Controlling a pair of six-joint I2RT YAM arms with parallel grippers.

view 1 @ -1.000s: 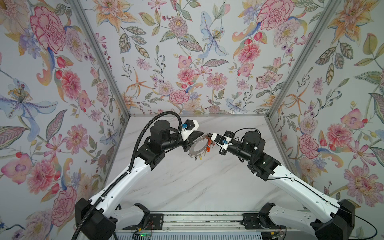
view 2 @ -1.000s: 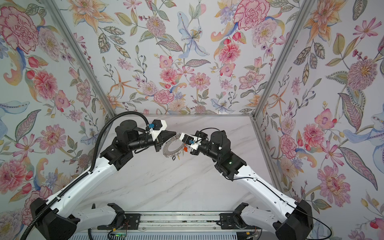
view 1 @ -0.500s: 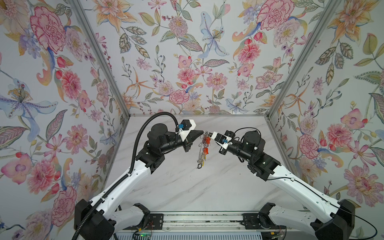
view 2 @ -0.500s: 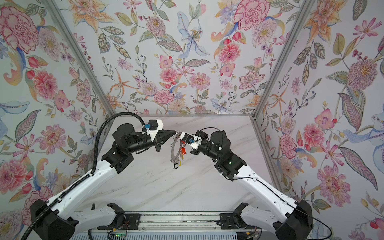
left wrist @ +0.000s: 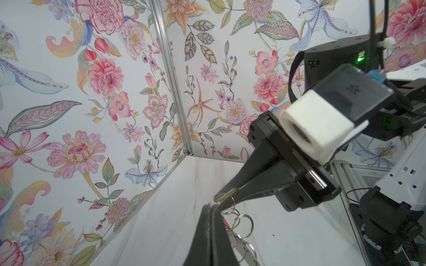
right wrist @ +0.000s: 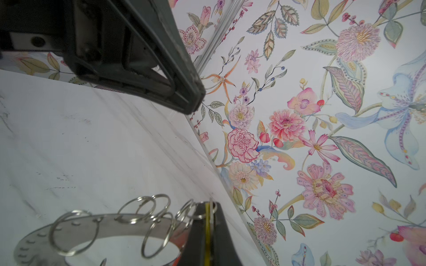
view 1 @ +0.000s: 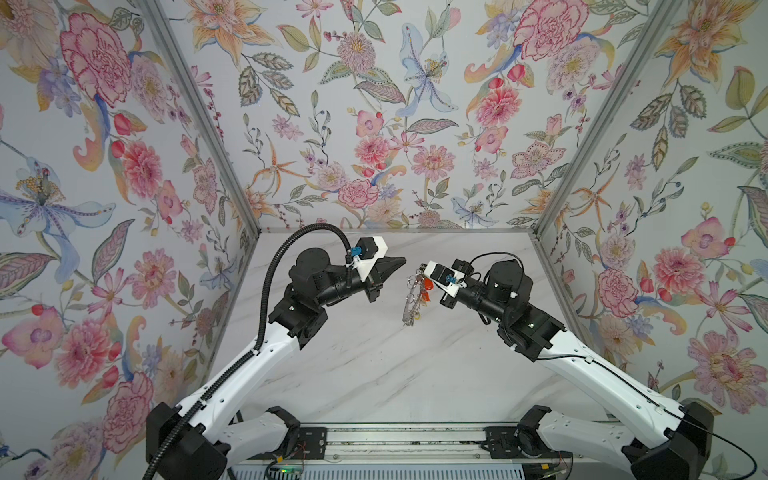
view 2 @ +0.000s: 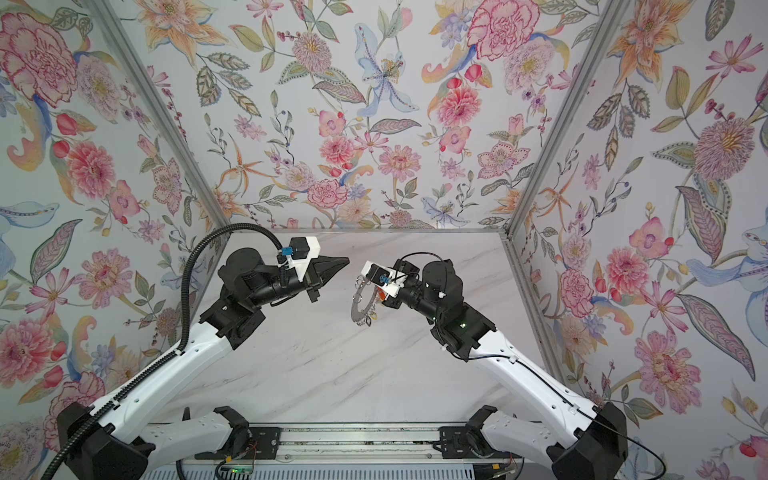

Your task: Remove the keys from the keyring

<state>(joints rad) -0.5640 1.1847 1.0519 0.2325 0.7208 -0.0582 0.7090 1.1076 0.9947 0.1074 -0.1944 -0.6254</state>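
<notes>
Above the middle of the white marble tabletop [view 1: 374,374], nearer its far edge, locate the flat grey metal keyring [view 2: 354,306], a washer-like disc fringed with silver wire loops [right wrist: 144,208], hanging on edge clear of the surface. Note the right gripper [left wrist: 220,197] clamped on one loop at the upper rim, carrying the keyring alone. Note the left gripper [view 1: 401,261] closed on nothing, near the keyring but apart from it, tips aimed at the right gripper. Identify the small silver keys [view 1: 428,285] by red and orange plastic tags dangling on the disc face toward the right arm; blades too small to resolve.

Allow for obstructions: in both top views, a white wrist-camera housing [view 1: 434,271] over the right fingertips; in the left wrist view, the left fingers [left wrist: 207,239] across most of the disc.

Use the wrist views for the clamp on the loop, hidden from above. Note a thin yellow strip [right wrist: 208,232] in the seam of the right fingers; nature not determinable. Use the top views for the tags.

Against one second earlier, record the disc as swung from nearly flat beneath both sets of fingertips to hanging on edge, and both grippers as close to their former places.
</notes>
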